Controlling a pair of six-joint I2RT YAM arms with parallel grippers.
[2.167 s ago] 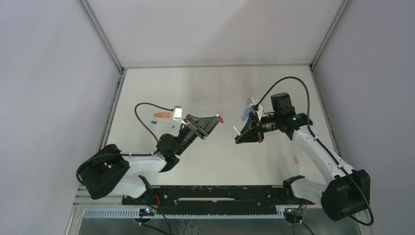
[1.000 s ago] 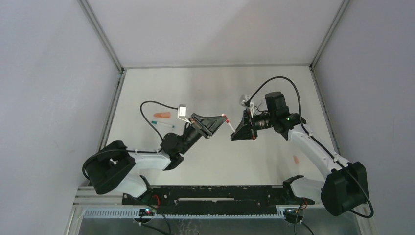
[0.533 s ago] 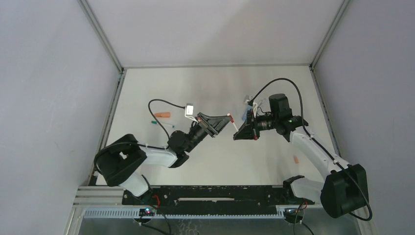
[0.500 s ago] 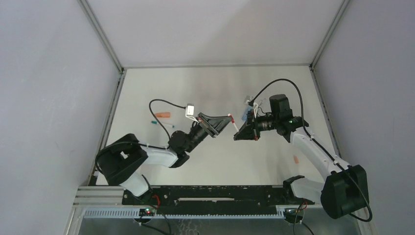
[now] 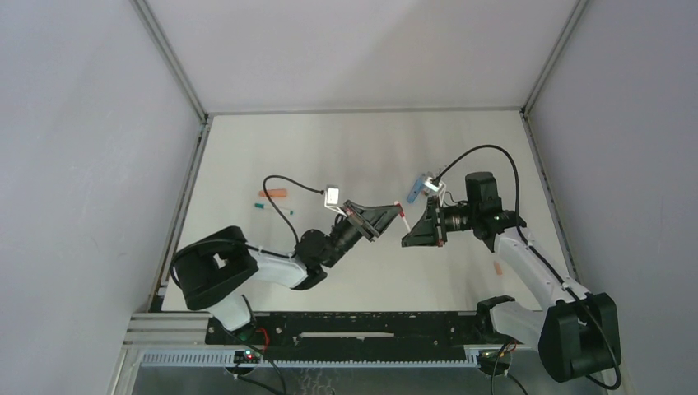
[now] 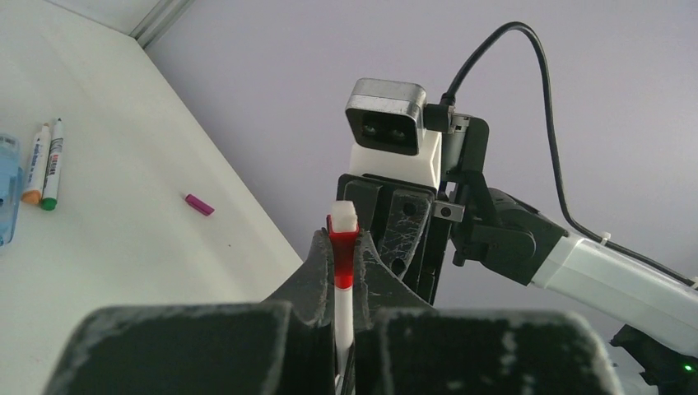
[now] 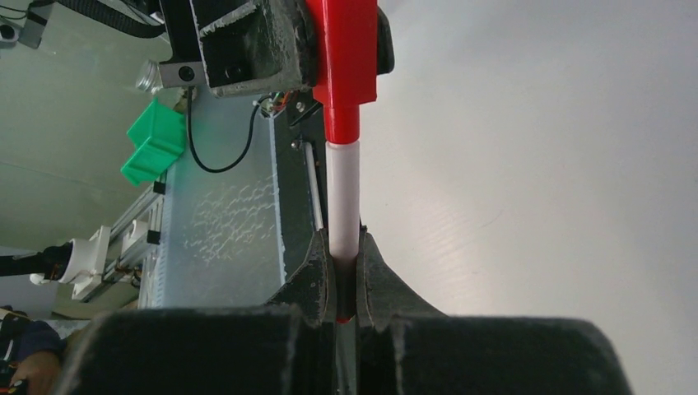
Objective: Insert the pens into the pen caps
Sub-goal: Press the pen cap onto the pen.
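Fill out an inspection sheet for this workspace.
Surface: white table, no spills seen.
Job's things: white pen in right gripper, its far end in the red cap held by left gripper; loose pens, magenta cap lie on the table.
Clutter: a blue object near the loose pens.
Grippers: both shut, nose to nose above the table.
Cables: one black cable arcs over each arm.
Surroundings: grey walls; green bin beyond the near edge.

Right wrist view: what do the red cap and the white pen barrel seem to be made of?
Red cap: probably plastic, smooth with a slight sheen, one even colour. White pen barrel: probably plastic too, smooth and matt; no metallic glint.
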